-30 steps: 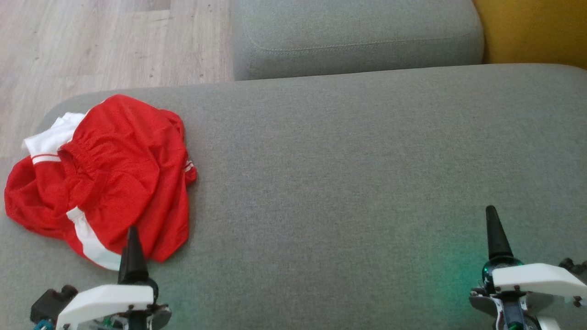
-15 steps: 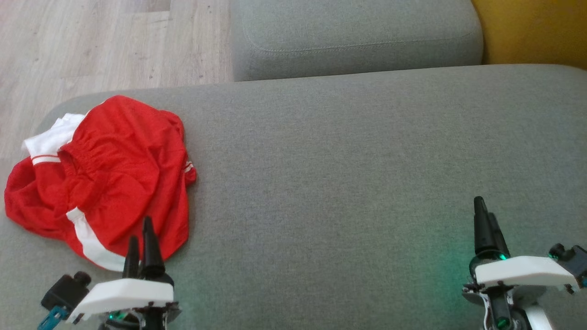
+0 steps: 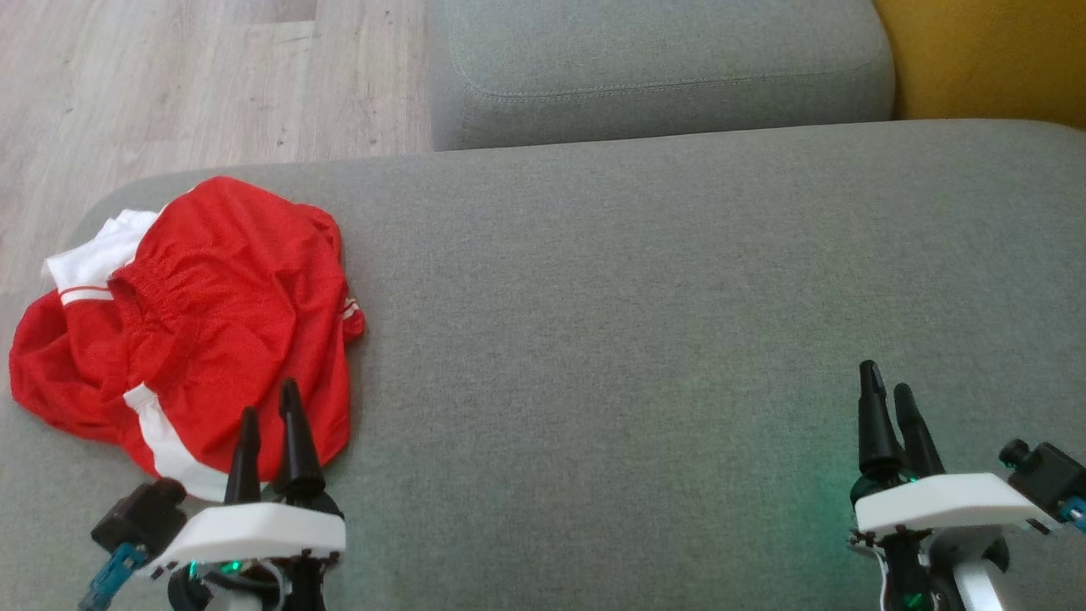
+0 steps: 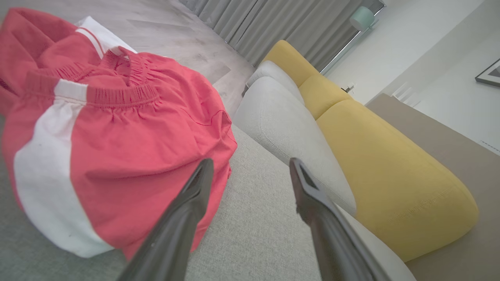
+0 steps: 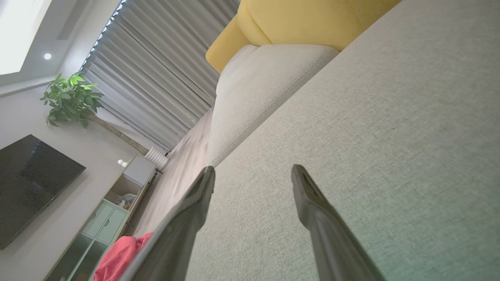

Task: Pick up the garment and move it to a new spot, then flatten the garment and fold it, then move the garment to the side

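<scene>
Here, a crumpled red garment (image 3: pixel 204 322) with white stripes is seen lying in a heap at the left end of a grey sofa seat (image 3: pixel 636 297), close to the rounded corner beyond which the wooden floor (image 3: pixel 170 76) is visible. The left end effector (image 3: pixel 268 399) is pictured at the lower left of the head view, its two dark fingers (image 3: pixel 294 441) spread apart with nothing between them and pointed across the near edge of the garment; whether the cloth is touched cannot be told. In the left wrist view the elastic waistband (image 4: pixel 117 97) is shown gathered and turned toward the camera, with a broad white side stripe (image 4: pixel 43 164) running down from it. The right end effector (image 3: pixel 884 378) is held well apart from the garment at the lower right, released and empty, above bare grey upholstery. A grey cushion (image 3: pixel 662 68) and a yellow cushion (image 3: pixel 984 59) are seen beyond the seat.
</scene>
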Available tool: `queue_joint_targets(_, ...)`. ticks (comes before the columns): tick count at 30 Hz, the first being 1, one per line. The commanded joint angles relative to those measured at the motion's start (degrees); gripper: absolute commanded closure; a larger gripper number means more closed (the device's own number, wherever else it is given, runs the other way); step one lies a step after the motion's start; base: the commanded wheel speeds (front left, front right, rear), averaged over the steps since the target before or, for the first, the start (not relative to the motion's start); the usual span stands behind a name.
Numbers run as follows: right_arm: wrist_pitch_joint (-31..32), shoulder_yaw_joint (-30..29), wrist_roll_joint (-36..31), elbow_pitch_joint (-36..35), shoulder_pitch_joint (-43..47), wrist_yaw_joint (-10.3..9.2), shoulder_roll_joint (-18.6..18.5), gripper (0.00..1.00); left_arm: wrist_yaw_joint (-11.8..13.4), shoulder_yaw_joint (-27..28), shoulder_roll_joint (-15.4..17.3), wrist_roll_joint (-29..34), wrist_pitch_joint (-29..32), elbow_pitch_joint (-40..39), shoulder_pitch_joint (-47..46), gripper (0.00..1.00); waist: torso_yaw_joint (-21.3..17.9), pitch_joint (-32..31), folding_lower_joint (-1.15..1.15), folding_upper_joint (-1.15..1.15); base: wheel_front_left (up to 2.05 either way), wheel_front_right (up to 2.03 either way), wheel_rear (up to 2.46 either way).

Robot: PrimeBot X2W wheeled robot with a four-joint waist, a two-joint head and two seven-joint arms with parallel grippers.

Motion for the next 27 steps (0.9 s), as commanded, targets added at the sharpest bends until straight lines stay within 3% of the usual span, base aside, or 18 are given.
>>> queue_joint_targets(1, -0.9, 1.1, -2.5, -2.0, -3.1, 0.5, -0.4, 0.0, 0.4, 0.2, 0.3, 2.5, -0.8, -2.6, -2.8, 0.0, 0.0, 0.0, 0.0, 0.0, 0.0, 0.0, 0.0)
queue_joint_targets(27, -5.3, 3.1, -21.2, -2.6, -3.6, 0.7, -0.5, 0.0, 2.6, -3.4, 0.4, 21.2, -5.1, -5.0, -3.2, 0.0, -0.1, -0.6, 0.0, 0.0, 0.0, 0.0, 0.0)
